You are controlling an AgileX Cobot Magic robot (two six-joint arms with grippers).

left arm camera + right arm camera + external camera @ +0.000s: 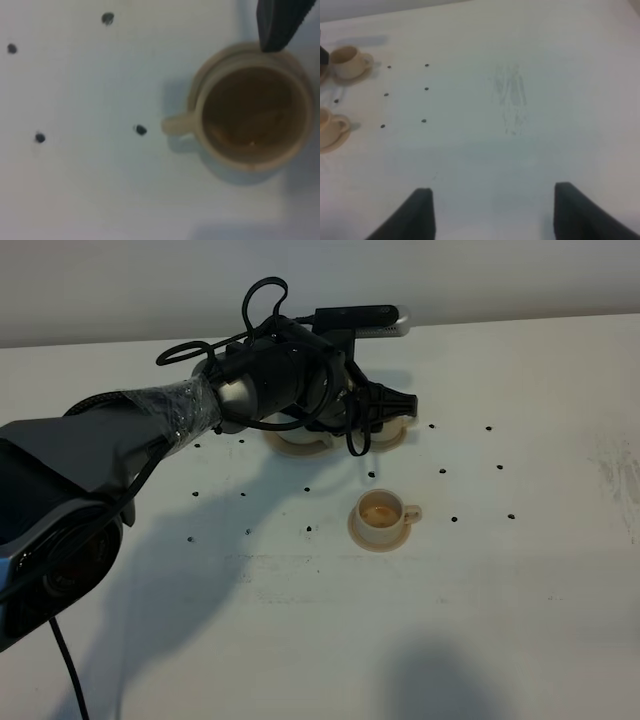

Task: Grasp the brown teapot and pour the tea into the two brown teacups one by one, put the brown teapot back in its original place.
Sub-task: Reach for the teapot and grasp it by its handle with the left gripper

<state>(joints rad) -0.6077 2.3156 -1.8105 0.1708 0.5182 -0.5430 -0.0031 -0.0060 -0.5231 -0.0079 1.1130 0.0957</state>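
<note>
My left gripper hangs over the far teacup, which the left wrist view shows from above with tea in it, on its saucer. Only one finger shows there, and nothing is seen in the gripper. The near teacup also holds tea and stands on its saucer. Both cups show in the right wrist view. The wide saucer's rim peeks out under my left arm. The teapot is hidden by the arm. My right gripper is open and empty over bare table.
The white table carries a grid of small black dots. A grey smudge marks the right side, also seen in the right wrist view. The left arm's cables loop above the wrist.
</note>
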